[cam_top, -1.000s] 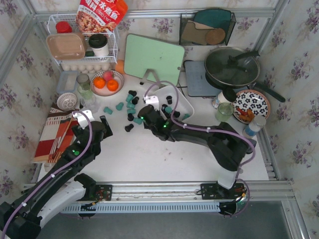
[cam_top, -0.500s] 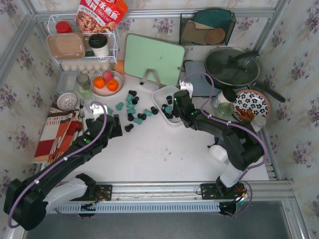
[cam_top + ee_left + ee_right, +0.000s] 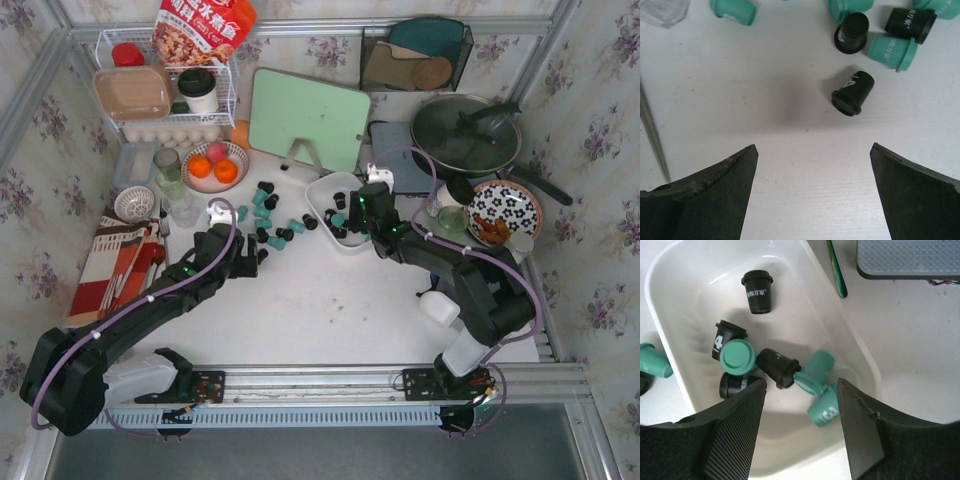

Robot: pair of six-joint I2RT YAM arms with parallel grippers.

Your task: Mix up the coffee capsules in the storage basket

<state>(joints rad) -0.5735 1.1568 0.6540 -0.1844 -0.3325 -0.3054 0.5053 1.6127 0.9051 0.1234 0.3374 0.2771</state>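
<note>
The white storage basket (image 3: pixel 318 186) stands right of the table's middle, with several black and teal coffee capsules inside. My right gripper (image 3: pixel 358 222) hovers over its near end, open and holding nothing. From the right wrist, the gripper (image 3: pixel 801 381) has a teal capsule (image 3: pixel 822 410) and a black one (image 3: pixel 777 367) lying loose below, inside the basket wall (image 3: pixel 700 280). More capsules (image 3: pixel 272 214) lie scattered on the table left of the basket. My left gripper (image 3: pixel 248 264) sits just short of them, open; its wrist view (image 3: pixel 813 146) has a lone black capsule (image 3: pixel 853 93) ahead.
A green cutting board (image 3: pixel 308 118) leans behind the basket. A bowl of oranges (image 3: pixel 215 166) and a glass (image 3: pixel 178 205) stand at left, a lidded pan (image 3: pixel 466 133) and patterned plate (image 3: pixel 504 212) at right. A grey mat (image 3: pixel 910 257) lies beyond the basket.
My right gripper has swung right from the table's middle to above the basket, and its jaws have widened. My left arm has reached forward toward the loose capsules.
</note>
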